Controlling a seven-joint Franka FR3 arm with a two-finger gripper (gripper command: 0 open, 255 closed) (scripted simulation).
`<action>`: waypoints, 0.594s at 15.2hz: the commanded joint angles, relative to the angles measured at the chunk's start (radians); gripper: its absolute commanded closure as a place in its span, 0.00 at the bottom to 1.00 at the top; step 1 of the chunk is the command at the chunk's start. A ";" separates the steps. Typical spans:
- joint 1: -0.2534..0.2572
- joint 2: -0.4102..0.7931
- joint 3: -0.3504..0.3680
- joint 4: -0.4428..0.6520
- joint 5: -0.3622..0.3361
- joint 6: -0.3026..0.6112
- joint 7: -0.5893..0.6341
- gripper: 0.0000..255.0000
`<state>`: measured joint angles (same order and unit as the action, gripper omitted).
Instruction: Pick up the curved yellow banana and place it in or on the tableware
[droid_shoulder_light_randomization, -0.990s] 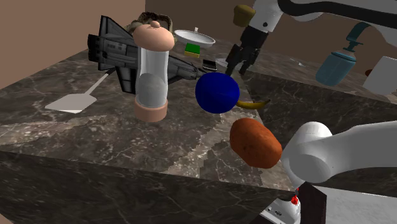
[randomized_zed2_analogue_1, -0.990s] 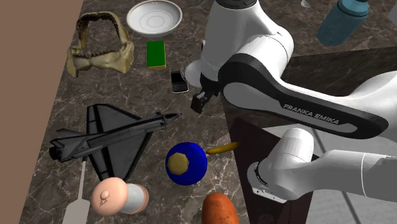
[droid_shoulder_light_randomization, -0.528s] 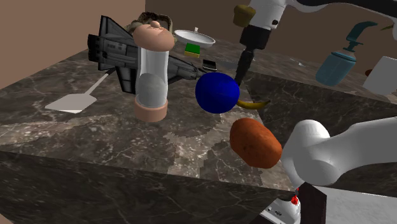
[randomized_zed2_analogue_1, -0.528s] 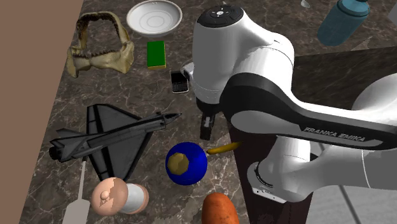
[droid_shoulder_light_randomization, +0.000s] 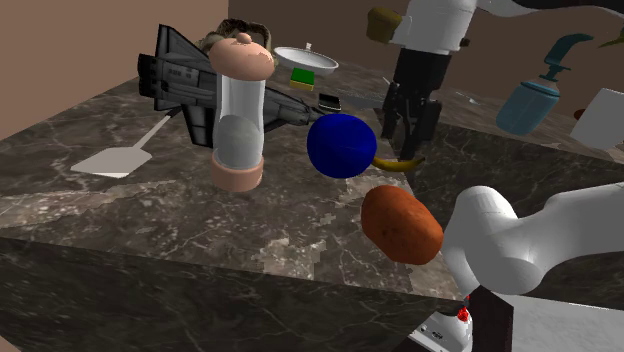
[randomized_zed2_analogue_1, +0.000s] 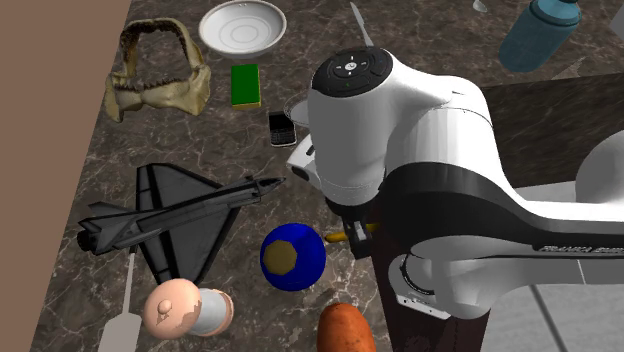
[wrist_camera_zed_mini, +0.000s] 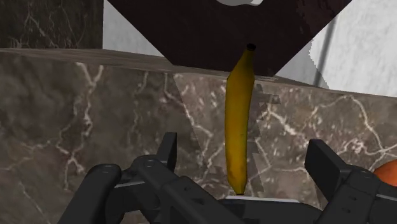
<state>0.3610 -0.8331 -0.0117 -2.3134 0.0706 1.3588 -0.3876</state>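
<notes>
The yellow banana (wrist_camera_zed_mini: 238, 121) lies on the dark marble table next to the stand's edge, beside a blue ball (droid_shoulder_light_randomization: 342, 146). In the shoulder view my gripper (droid_shoulder_light_randomization: 407, 148) hangs just above the banana (droid_shoulder_light_randomization: 397, 163). The wrist view has the gripper (wrist_camera_zed_mini: 245, 156) open, its fingers (wrist_camera_zed_mini: 167, 149) standing apart on either side of the banana without touching it. My arm covers most of the banana (randomized_zed2_analogue_1: 340, 237) in the second exterior view. The white bowl (droid_shoulder_light_randomization: 306, 60) sits at the table's far end, well away from the gripper, and is in plain sight as the bowl (randomized_zed2_analogue_1: 242, 26) from above.
An orange-brown lump (droid_shoulder_light_randomization: 401, 224) lies near the banana. A green sponge (randomized_zed2_analogue_1: 245, 84) and a phone (randomized_zed2_analogue_1: 281, 127) lie between banana and bowl. A grey jet model (randomized_zed2_analogue_1: 170, 222), a clear bottle with flesh-coloured caps (droid_shoulder_light_randomization: 240, 110), a spatula (droid_shoulder_light_randomization: 120, 158) and a jawbone (randomized_zed2_analogue_1: 160, 72) fill the rest of the table.
The arm has swung from near the phone toward the stand and come down, bringing the open gripper over the banana.
</notes>
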 joint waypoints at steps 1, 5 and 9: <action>0.003 -0.013 0.002 -0.032 0.001 0.017 -0.005 0.00; 0.004 -0.037 0.005 -0.093 0.004 0.055 -0.005 0.00; 0.004 -0.036 0.005 -0.093 0.004 0.055 -0.005 0.00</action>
<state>0.3646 -0.8692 -0.0061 -2.4058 0.0742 1.4130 -0.3928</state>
